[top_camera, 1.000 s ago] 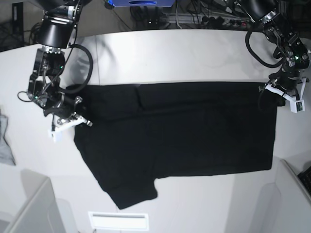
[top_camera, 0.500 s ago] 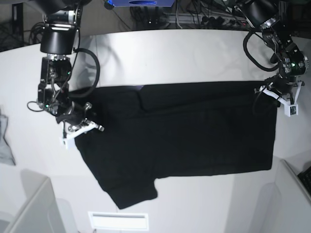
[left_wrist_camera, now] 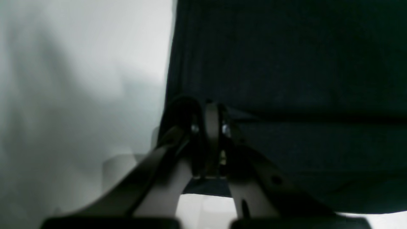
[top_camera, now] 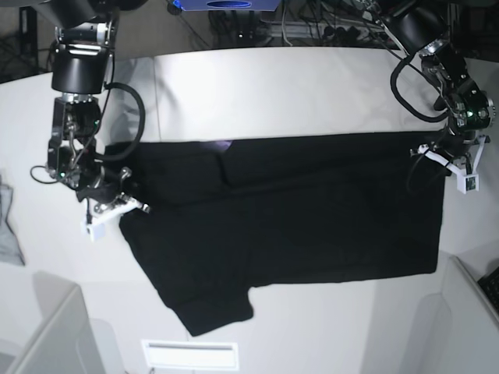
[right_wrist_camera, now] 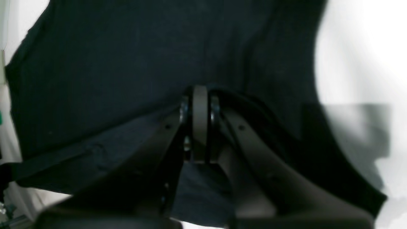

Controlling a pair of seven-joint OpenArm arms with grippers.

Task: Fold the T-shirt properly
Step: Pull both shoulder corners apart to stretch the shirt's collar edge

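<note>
The black T-shirt (top_camera: 312, 218) lies spread plain side up on the white table (top_camera: 281, 86), one sleeve (top_camera: 210, 308) pointing to the front. A small purple spot (top_camera: 226, 144) shows at its far edge. My right gripper (top_camera: 117, 205) is at the shirt's left end, shut on the cloth. In the right wrist view the gripper (right_wrist_camera: 199, 95) has its jaws pressed together and the T-shirt (right_wrist_camera: 127, 63) pinched between the fingertips. My left gripper (top_camera: 451, 161) pinches the far right corner. The left wrist view has the gripper (left_wrist_camera: 211, 117) shut at the T-shirt (left_wrist_camera: 286, 63) edge.
A small grey cloth (top_camera: 6, 226) lies at the table's left edge. White bin walls stand at the front left (top_camera: 54, 335) and front right (top_camera: 468, 312). A white slotted plate (top_camera: 189, 354) sits at the front edge. Cables (top_camera: 312, 27) crowd the space behind the table.
My right gripper swung right and then back left with the cloth. The shirt's far edge has shifted slightly toward the front. My left gripper has edged a little forward.
</note>
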